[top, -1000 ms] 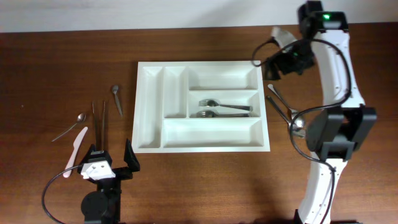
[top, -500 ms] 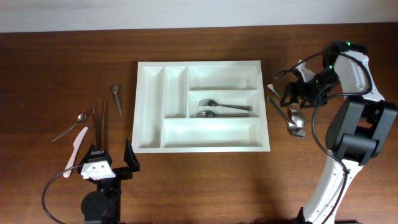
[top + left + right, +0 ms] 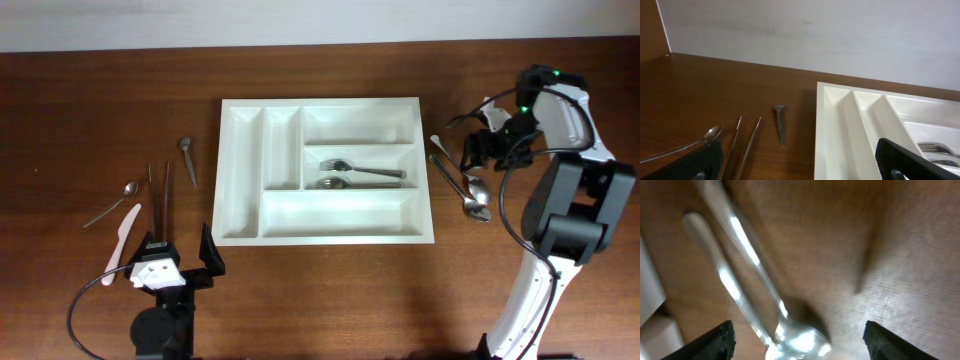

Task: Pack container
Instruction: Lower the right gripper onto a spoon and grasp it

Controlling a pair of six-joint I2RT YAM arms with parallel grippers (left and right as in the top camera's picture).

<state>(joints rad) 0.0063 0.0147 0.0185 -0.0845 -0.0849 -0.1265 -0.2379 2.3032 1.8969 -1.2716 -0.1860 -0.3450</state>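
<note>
The white container (image 3: 340, 215) sits in the middle of the worktop (image 3: 80, 110), with two forks (image 3: 360, 176) lying in its middle long compartment. The right end effector (image 3: 477, 155) hangs low over two spoons (image 3: 472, 192) just right of the container, its fingers spread wide and gripping nothing. The left end effector (image 3: 180, 255) rests at the near left, also wide open and empty, near a pale pink knife (image 3: 122, 235).
</note>
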